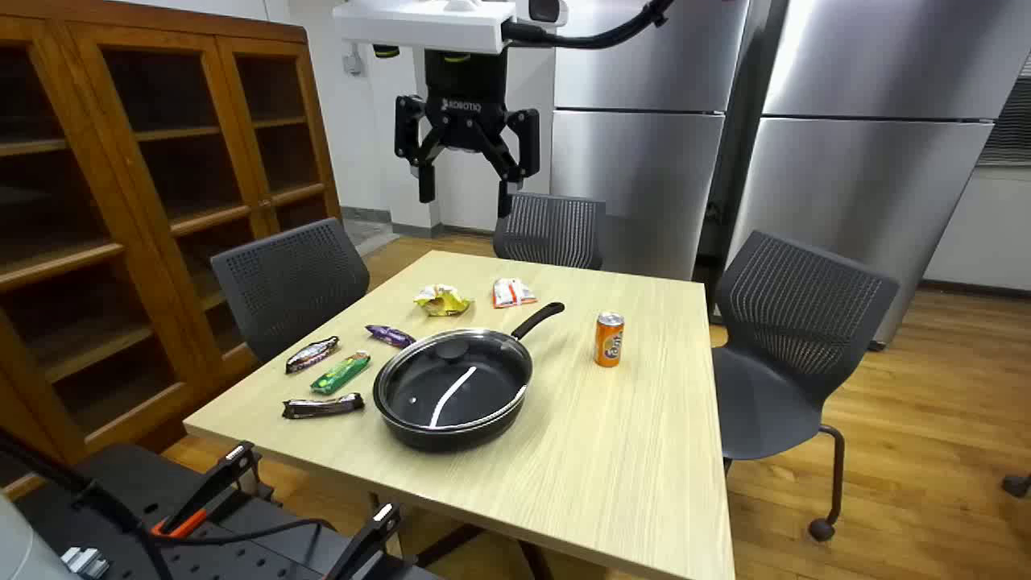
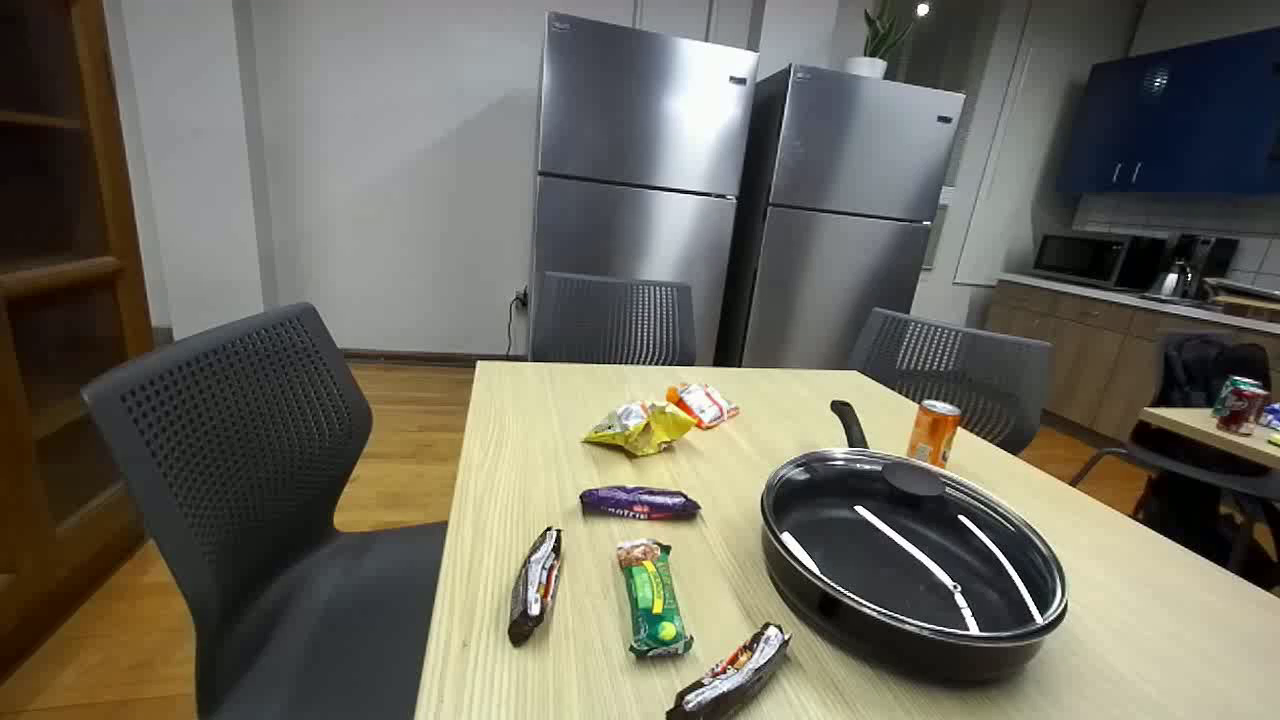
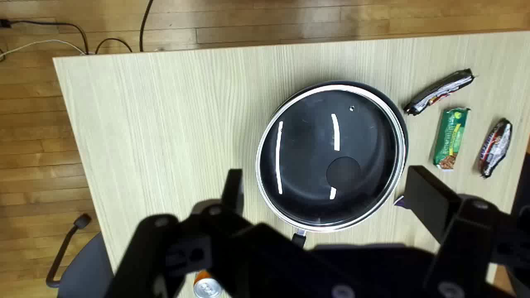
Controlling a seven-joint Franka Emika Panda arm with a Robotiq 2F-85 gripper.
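Frying pan (image 1: 459, 440): stands flat on the table (image 1: 636, 451); landmark for these notes. Framed between the fingers in the wrist view, so judged nearest the claw.
Glass lid (image 3: 306, 145): over the pan's mouth, dark knob (image 2: 914, 482) up. Strip of dark edge shows past its rim in the wrist view; full seating cannot be told.
Handle (image 1: 538, 320): juts from the pan; nothing touching it.
Gripper (image 1: 465, 193): hangs well above the pan's level. Fingers spread, nothing between them, no contact anywhere.
Pan work so far: as things lie, pan covered, nothing gripped or lifted. No grasp under way. Whether this stands before a grasp or after a release, the views do not settle.
Wrapped bars: near dark bar (image 1: 323, 405) just beside the pan; green bar (image 2: 655, 600) a little farther out; far dark bar (image 2: 537, 585) farthest from it. Purple bar (image 2: 640, 503), lettered PROTEIN, near the pan towards its handle side.
Packets: crumpled yellow packet (image 1: 441, 300) and white packet (image 1: 512, 292), near each other, past the pan on its handle side.
Orange can (image 1: 610, 342): upright, Fanta lettering, apart from the pan, across from the bars.
Farther out from pan: mesh chairs (image 1: 298, 282) at the table edges, steel fridges (image 1: 636, 177) behind, wooden cabinet (image 1: 141, 234) beyond the bars.
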